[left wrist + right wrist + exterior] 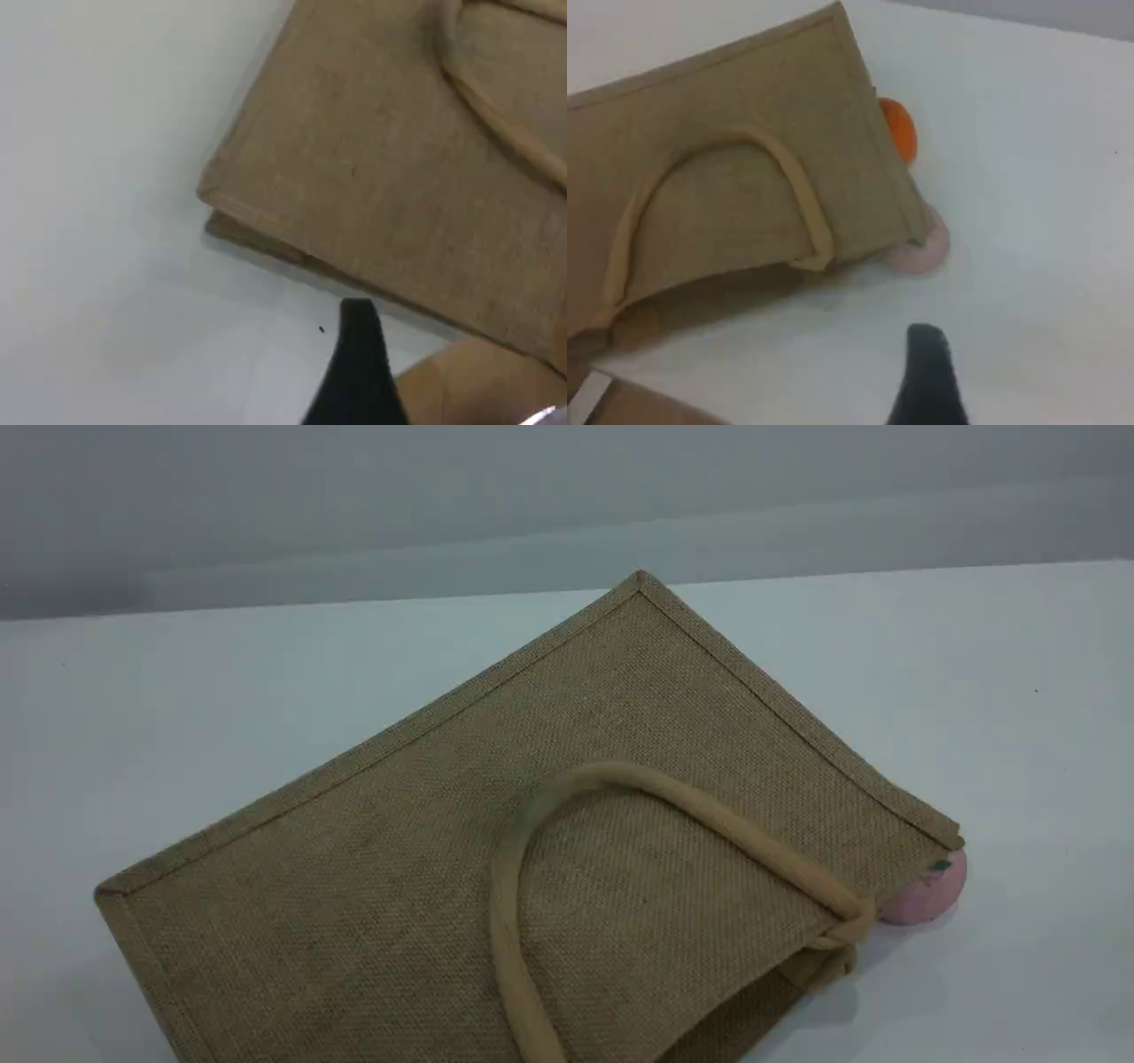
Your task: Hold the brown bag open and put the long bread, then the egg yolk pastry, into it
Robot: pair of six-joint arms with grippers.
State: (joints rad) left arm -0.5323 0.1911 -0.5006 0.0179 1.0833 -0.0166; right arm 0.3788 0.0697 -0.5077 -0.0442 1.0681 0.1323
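The brown bag lies flat on the white table, one beige handle looped across its upper face. Its mouth faces the near right and gapes slightly. The left wrist view shows a bag corner, with one black fingertip of my left gripper above the table beside it. In the right wrist view the bag and its handle lie beyond my right gripper's black fingertip, which hangs over bare table. Nothing is held by either gripper. The long bread and the egg yolk pastry are hidden.
A pink ball pokes out from under the bag's right corner. An orange rounded piece sits behind the bag's far side edge. White table surrounds the bag, ending at a grey wall.
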